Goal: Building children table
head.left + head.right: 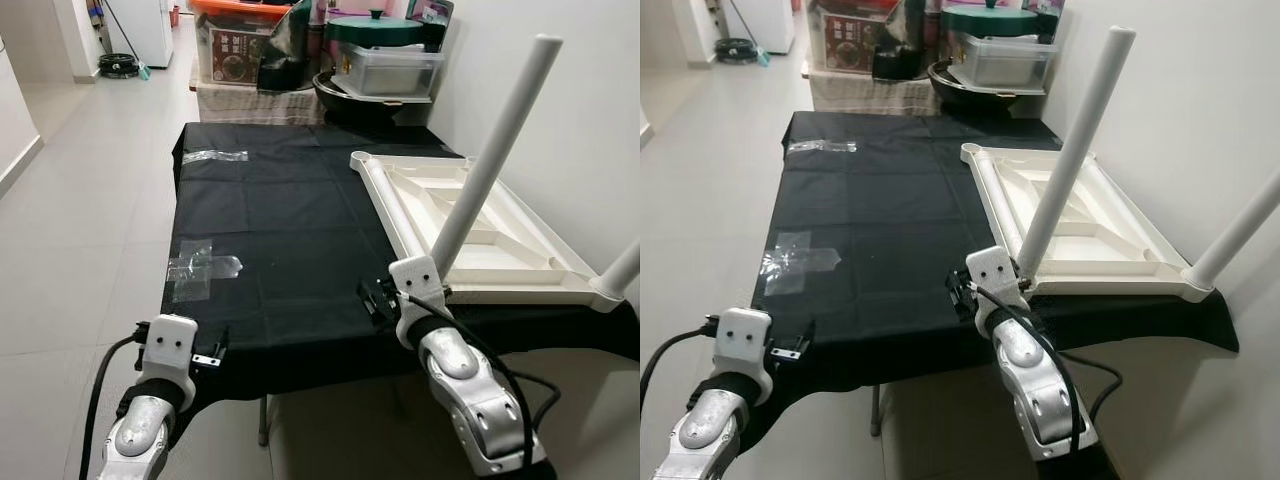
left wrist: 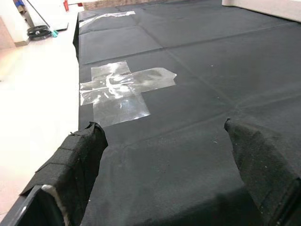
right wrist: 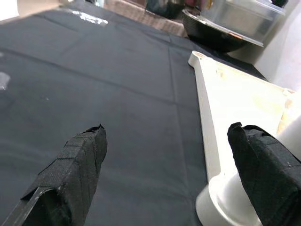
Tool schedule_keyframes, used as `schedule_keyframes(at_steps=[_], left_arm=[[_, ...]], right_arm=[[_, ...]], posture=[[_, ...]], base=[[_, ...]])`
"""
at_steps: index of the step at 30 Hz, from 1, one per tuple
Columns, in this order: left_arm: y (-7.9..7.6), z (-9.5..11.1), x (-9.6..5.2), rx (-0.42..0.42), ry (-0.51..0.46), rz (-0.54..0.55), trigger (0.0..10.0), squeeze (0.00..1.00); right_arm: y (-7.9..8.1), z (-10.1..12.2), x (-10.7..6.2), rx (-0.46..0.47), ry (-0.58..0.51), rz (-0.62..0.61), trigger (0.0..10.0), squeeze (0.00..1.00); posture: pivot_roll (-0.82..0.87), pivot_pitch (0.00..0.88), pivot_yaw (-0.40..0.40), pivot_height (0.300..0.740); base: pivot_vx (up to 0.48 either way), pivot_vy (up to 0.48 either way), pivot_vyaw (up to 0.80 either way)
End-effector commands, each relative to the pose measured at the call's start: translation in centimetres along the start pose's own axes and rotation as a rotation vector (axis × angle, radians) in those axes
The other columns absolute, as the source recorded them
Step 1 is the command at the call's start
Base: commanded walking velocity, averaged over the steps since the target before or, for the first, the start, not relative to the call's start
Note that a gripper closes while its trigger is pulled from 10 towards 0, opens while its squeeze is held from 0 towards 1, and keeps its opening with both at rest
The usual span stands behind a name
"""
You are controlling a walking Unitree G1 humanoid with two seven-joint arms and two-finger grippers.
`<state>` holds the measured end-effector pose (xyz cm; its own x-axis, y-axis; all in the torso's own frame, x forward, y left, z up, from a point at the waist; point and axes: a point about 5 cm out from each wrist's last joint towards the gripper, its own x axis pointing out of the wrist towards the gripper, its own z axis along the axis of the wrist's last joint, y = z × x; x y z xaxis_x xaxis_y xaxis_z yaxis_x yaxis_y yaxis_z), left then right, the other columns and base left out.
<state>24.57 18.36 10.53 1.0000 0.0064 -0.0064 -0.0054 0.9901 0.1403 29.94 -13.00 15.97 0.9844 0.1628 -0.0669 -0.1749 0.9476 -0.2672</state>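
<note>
Tape (image 2: 122, 92) lies ahead of the left gripper (image 2: 164, 155), whose fingers are spread and empty. Just right of the right gripper (image 3: 164, 160), fingers also spread, the fitted leg (image 1: 487, 160) rises from the upturned tabletop (image 1: 500, 235). Closing off-centre could knock that leg askew in its socket.

Pale grey glossy floor tiles (image 1: 90, 230) throughout, reflecting soft daylight from the far end of the room. Plain white wall (image 1: 590, 130) along the right side. A work table draped in a creased black cloth (image 1: 280, 230), with a cross of clear sticky tape (image 2: 122, 92) near its left edge and another clear strip (image 1: 215, 155) farther back. Beyond the far end, a low stand covered in beige patterned fabric (image 1: 255, 100), stacked with a printed cardboard box (image 1: 235, 50), a wide black bowl (image 1: 365, 100), a clear plastic lidded tub (image 1: 390, 68) and a dark green pot lid (image 1: 375, 28). Far left, a white cabinet (image 1: 140, 25) and a coiled black hose (image 1: 118, 65) on the floor.
</note>
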Motion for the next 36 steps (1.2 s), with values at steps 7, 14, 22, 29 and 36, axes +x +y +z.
schedule_keyframes(at_steps=[7,14,22,29,36], left_arm=[[0.3,0.5,0.6,-0.014,-0.01,0.034,10.0,0.0],[0.4,0.9,0.9,-0.014,-0.022,0.043,10.0,0.0],[0.4,1.4,0.9,-0.036,-0.049,0.042,10.0,0.0],[0.6,1.8,1.2,-0.053,-0.066,0.057,10.0,0.0],[1.0,2.4,1.6,-0.061,-0.089,0.075,10.0,0.0]], right_arm=[[1.3,1.8,0.7,0.042,-0.094,0.094,10.0,0.0],[1.0,2.2,1.6,0.036,-0.106,0.087,10.0,0.0],[1.0,2.9,2.3,0.061,-0.132,0.082,10.0,0.0],[1.9,3.0,2.5,0.022,-0.143,0.127,10.0,0.0],[2.0,2.9,3.0,0.025,-0.139,0.114,10.0,0.0]], posture=[[0.01,0.0,-0.089,0.74],[0.01,0.0,-0.089,0.74],[0.02,0.0,-0.089,0.74],[0.03,0.0,-0.087,0.74],[0.03,0.0,-0.09,0.74]], base=[[0.0,0.0,0.0],[0.0,0.0,0.0],[0.0,0.0,0.0],[0.0,0.0,0.22],[0.0,0.0,0.64]])
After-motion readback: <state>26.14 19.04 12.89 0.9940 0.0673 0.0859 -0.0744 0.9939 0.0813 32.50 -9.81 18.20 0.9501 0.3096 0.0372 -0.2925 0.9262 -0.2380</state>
